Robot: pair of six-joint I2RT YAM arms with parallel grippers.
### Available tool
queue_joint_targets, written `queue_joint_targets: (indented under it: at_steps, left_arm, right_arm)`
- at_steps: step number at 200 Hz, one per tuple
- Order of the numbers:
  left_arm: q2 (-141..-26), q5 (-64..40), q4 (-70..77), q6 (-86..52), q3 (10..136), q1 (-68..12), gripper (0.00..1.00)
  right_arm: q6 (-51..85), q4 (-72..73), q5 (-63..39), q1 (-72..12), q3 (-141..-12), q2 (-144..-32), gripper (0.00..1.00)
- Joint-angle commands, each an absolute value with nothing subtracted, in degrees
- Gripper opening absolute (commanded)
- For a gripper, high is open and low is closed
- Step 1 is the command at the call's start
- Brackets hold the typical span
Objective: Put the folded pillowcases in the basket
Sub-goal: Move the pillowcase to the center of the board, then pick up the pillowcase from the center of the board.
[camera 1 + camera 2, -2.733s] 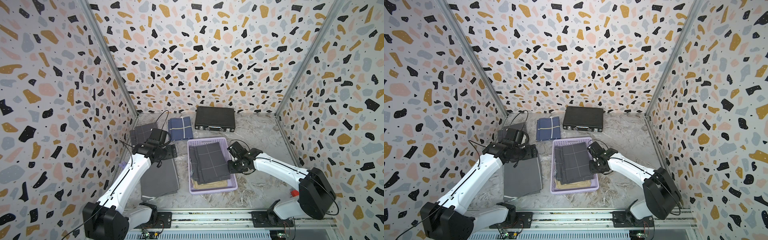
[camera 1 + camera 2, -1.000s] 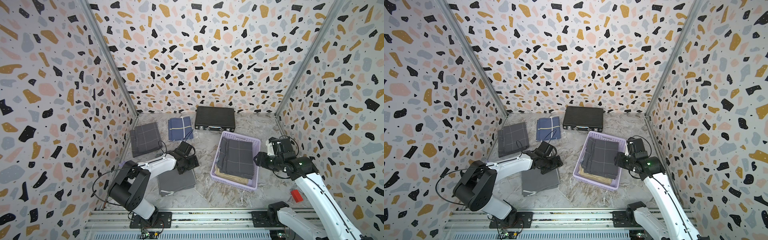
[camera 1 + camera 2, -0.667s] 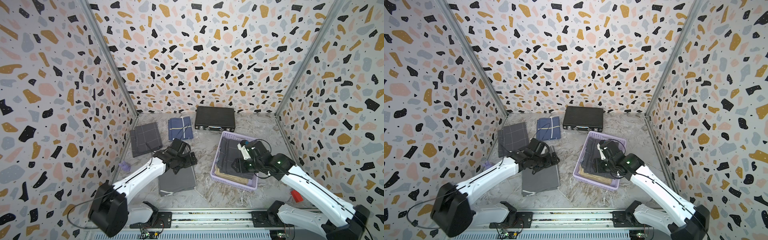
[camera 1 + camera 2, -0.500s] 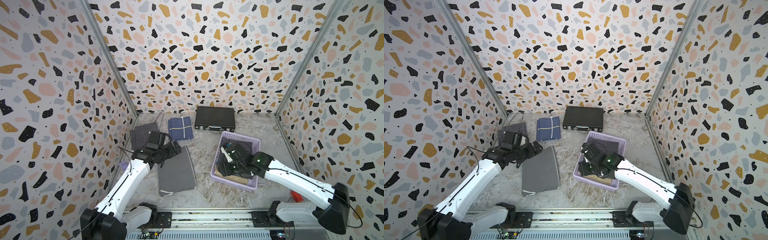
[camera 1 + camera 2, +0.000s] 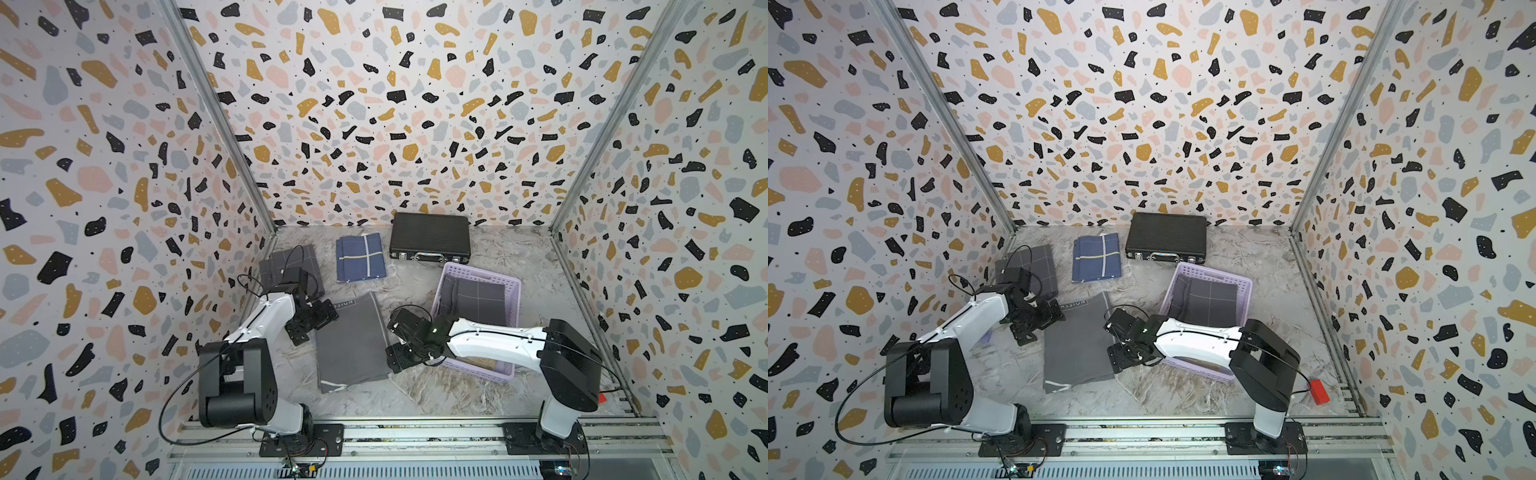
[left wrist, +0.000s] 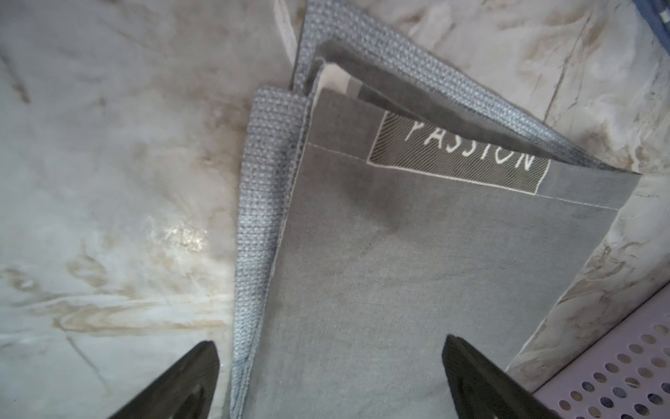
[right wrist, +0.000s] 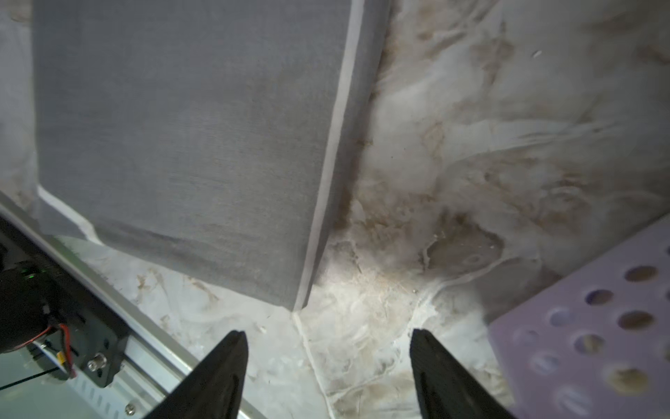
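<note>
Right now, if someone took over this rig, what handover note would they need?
Left hand: open, at the far corner of the grey pillowcase, near its PASSION label.
Right hand: open, over the table by the pillowcase's near corner, holding nothing.
Pillowcase: folded, flat on the table beside the lavender basket.
Basket: already holds a folded grey checked cloth.
Done: nothing gripped.
Left: grip the pillowcase, lift it, lay it in the basket.

Ref grey pillowcase (image 5: 351,340) in a top view: bare mat (image 5: 374,399) at 6 o'clock is free up to the front rail (image 5: 415,432). The 3 o'clock gap to the basket (image 5: 482,269) is taken by the right gripper (image 5: 391,341), w/ the right arm (image 5: 494,343) lying over the basket's near half. Left gripper (image 5: 313,323) blocks 9–10, navy cloth (image 5: 360,257) sits at 12, black case (image 5: 430,235) at 1.
</note>
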State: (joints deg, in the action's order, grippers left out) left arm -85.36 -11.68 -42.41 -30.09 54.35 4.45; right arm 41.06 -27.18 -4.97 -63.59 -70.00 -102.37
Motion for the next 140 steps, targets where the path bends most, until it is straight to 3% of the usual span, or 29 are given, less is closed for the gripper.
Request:
queue_joint_targets:
  at_steps: [1, 93, 140]
  left_arm:
    - [-88.65, -11.54, -41.04, -27.83, 58.04, 4.92, 1.0]
    - [-97.34, -8.84, -39.28, -26.63, 63.67, 5.63, 1.0]
    - [-101.76, -9.15, -39.15, -26.49, 65.35, 5.58, 0.94]
  right_arm:
    - [42.05, -25.08, -6.89, -63.46, -71.69, -103.59, 0.76]
    - [41.39, -22.87, -8.06, -63.46, -74.34, -110.74, 0.74]
    - [42.8, -20.55, -10.92, -63.72, -75.81, -114.17, 0.69]
